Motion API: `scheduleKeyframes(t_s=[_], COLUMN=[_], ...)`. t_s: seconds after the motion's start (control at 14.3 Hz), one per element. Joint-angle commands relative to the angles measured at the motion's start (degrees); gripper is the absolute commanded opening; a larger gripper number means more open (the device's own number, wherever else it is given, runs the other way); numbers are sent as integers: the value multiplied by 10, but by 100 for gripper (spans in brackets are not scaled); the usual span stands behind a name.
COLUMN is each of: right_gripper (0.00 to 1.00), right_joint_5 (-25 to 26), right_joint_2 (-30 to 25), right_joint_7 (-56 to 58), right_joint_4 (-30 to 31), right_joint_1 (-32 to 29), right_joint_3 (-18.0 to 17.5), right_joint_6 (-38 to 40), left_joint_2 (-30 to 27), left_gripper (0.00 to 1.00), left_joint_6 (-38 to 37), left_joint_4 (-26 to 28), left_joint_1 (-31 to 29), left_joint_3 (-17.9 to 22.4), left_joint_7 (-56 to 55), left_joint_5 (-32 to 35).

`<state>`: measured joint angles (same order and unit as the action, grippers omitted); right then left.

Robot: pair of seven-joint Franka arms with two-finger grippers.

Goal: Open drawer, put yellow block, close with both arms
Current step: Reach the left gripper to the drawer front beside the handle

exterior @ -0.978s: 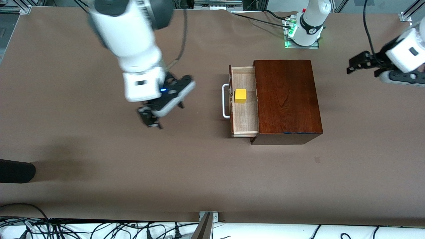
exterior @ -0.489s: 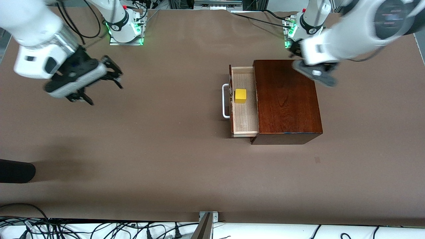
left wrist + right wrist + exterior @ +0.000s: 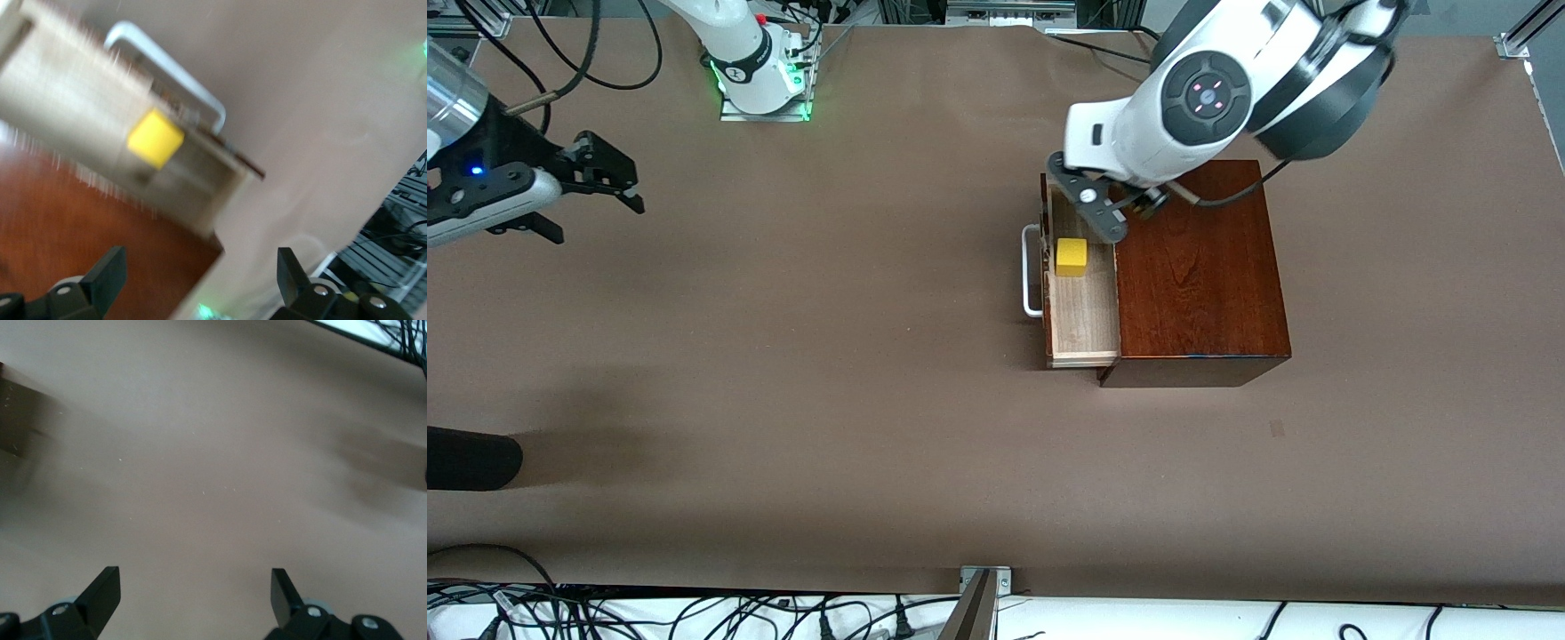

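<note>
the drawer (image 3: 1082,276) stands pulled out of the dark wooden box (image 3: 1196,271), toward the right arm's end of the counter (image 3: 871,400), and the yellow block (image 3: 1072,257) already sits in its pale tray, near the handle (image 3: 1032,271) and in the half of the tray farther from the front camera. so, by my reading, what is left is the closing.

the left gripper (image 3: 1116,209) hangs over the tray's farther corner, where the drawer meets the box. the left wrist view shows its fingers (image 3: 107,280) spread wide with nothing between them, the block (image 3: 155,138) and handle (image 3: 170,73) lying below. the right gripper (image 3: 591,182) is well apart, over bare counter at the right arm's end, its fingers (image 3: 100,593) also spread and empty; it is still drawing back.

to close well, i would brace the box with one arm and push with the other, since a lone push on the drawer could slide the whole box along the counter. the push should land flat on the dark drawer front or the middle of the handle, straight along the drawer's run; an off-centre push may skew the tray and jam it. keep fingers clear of the gap above the block, and go slowly so the block does not tip.
</note>
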<state>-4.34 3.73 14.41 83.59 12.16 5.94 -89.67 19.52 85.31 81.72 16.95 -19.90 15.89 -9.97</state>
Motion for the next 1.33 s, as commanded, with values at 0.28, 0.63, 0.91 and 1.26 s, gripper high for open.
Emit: scheduleKeyframes(t_s=[0.28, 0.63, 0.91, 1.26], right_gripper=[100, 100, 100, 100], right_joint_5=[25, 33, 34, 36], right_joint_2=[-14, -6, 7, 7], right_joint_7=[-75, -80, -89, -90], right_joint_4=[9, 2, 2, 1], right_joint_1=[0, 5, -1, 3], right_joint_3=[-3, -4, -1, -1], right_joint_6=[25, 28, 30, 23], left_joint_2=[85, 146, 177, 207], left_gripper=[100, 100, 100, 100], left_joint_6=[157, 241, 259, 253], left_joint_4=[-30, -26, -21, -5], left_joint_1=[113, 125, 155, 157], left_joint_3=[0, 1, 1, 6], left_joint_7=[96, 302, 353, 352], left_joint_5=[99, 111, 194, 276])
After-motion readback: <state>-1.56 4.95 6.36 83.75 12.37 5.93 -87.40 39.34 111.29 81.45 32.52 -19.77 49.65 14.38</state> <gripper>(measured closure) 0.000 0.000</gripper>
